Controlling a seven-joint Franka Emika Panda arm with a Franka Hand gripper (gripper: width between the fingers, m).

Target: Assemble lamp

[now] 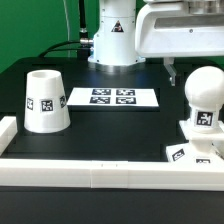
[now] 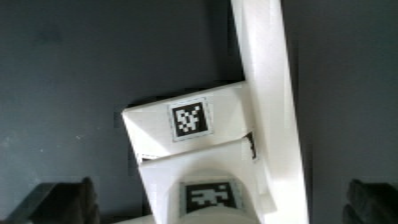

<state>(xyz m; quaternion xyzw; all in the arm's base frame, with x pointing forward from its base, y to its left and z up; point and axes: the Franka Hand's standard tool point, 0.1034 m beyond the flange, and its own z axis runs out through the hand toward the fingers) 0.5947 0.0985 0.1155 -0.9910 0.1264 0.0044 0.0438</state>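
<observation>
The white bulb (image 1: 206,92) stands upright on the squat angular base (image 1: 186,152) at the exterior view's front right, against the white rail. Both carry square tags. In the wrist view the base (image 2: 178,135) lies beside the rail, with the bulb's tagged head (image 2: 214,195) close under the camera. My gripper (image 1: 192,68) hangs just above the bulb. It is open and holds nothing. Its dark fingertips (image 2: 63,200) stand wide apart on either side of the bulb's head (image 2: 217,205). The tapered shade (image 1: 44,100) stands mouth down at the exterior view's left.
The marker board (image 1: 112,97) lies flat at the middle back. A white rail (image 1: 100,172) runs along the front edge and turns up both sides; it also shows in the wrist view (image 2: 267,80). The arm's pedestal (image 1: 112,45) stands behind.
</observation>
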